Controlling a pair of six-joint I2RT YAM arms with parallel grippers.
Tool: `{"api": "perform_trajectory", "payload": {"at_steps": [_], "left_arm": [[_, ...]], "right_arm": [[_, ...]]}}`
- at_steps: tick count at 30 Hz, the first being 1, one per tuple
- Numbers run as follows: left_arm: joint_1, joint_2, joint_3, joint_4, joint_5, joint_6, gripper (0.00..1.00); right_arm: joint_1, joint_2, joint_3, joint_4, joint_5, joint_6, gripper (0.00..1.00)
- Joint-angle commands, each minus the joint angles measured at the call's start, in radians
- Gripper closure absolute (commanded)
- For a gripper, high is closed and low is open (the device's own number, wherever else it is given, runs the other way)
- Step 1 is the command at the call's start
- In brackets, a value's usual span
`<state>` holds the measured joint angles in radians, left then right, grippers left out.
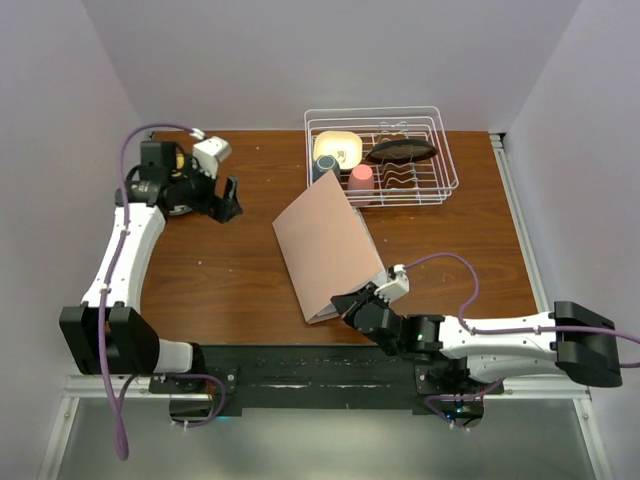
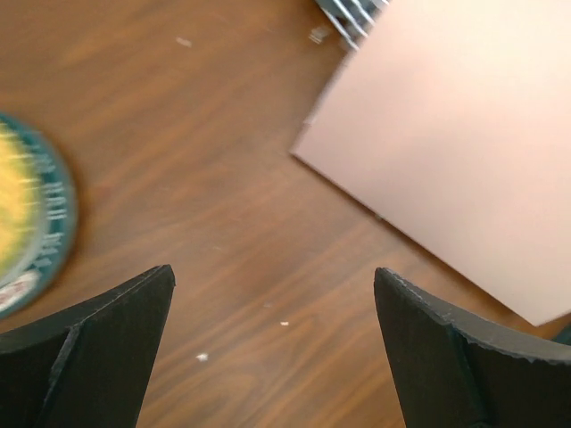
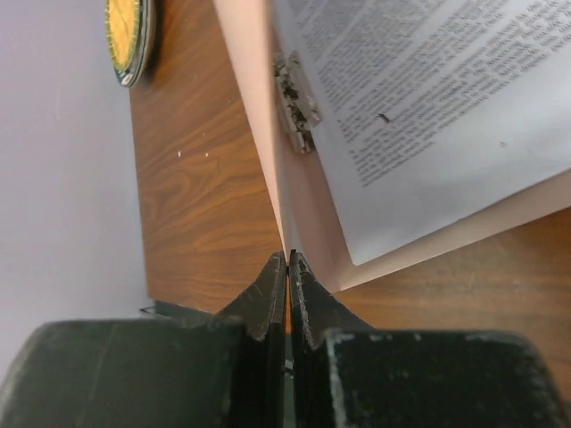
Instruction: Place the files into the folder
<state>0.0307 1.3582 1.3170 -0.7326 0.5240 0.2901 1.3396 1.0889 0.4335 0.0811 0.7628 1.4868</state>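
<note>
Folder [image 1: 325, 250] on brown table [image 1: 230, 270], pale walls [image 1: 330, 50]

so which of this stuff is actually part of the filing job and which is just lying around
Part of the job:
- salmon-pink cardboard folder, cover edge pinched by the right gripper
- white printed paper sheet lying inside it

Just lying about:
- white wire dish rack holding a pink cup, pale yellow dish and dark oval item
- round yellow disc with teal rim

Left jaws wide apart — right jaws clamped.
</note>
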Motion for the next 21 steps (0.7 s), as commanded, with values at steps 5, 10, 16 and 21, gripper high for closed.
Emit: {"api": "perform_trajectory", "payload": {"at_steps": [5, 10, 16, 21], "left_arm": [[-0.187, 0.142, -0.088, 0.067, -0.015, 0.020, 0.00], [-0.258, 0.206, -0.151, 0.125, -0.096, 0.008, 0.00], [-0.311, 0.298, -0.183, 0.116, -0.176, 0.023, 0.00], [-0.331, 0.351, -0.180, 0.081, -0.197, 0.020, 0.00]], "right_arm": [[0.004, 0.081, 0.056, -0.001, -0.051, 0.227, 1.00], [0.007, 0.144, 0.091, -0.003, -0.088, 0.210, 1.00], [0.029, 0.121, 0.077, -0.049, -0.056, 0.221, 1.00], [0.030, 0.106, 0.065, -0.076, -0.036, 0.221, 1.00]]}}
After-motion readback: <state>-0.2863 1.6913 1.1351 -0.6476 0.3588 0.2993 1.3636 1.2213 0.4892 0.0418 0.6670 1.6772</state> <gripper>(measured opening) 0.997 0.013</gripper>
